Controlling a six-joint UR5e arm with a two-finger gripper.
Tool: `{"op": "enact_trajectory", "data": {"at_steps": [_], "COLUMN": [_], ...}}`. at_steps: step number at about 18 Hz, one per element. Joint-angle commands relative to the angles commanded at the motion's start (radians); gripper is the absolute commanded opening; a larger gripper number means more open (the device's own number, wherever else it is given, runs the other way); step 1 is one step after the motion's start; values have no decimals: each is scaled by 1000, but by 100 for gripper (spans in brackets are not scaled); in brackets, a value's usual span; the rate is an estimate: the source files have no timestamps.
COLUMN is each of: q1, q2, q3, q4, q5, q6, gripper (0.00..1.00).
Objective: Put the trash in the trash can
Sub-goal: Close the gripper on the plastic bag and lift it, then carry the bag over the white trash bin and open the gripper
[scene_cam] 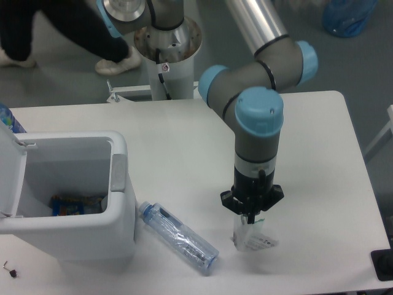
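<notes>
Gripper (251,219): pointed straight down near the front edge of the table, right of centre; fingers closed on the top of the wrapper (252,236), which hangs beneath, its lower end at or just above the surface.

Trash can (116,203): at the front left corner, lid swung open, grey latch tab on the right rim; something dark and blue is seen on its floor.

Bottle (178,236): lying diagonally just right of the can, blue cap toward it. Judged light, springy and slippery; best taken across the crushed middle.

Wrapper: judged near weightless, limp, easily slipped from a pinch.

Table (184,141): white, smooth. Grey floor and a person's legs are seen behind.
</notes>
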Motion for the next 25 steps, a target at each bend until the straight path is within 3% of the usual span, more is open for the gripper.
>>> {"op": "enact_trajectory", "data": {"at_steps": [4,13,17,22,24,25], "q1": [-5,-190,-288,-353,-367,-368], "q2": [112,270,286,281,284,286], "q3": [14,-3,-23,-60,-84,-87], "q4": [-2,0,0,0,0,2], "q5": [-89,-132,-157,-158,-158,-158], "q6": [-126,-232,-232,-232,-227,-224], "gripper": [0,0,0,0,15,33]}}
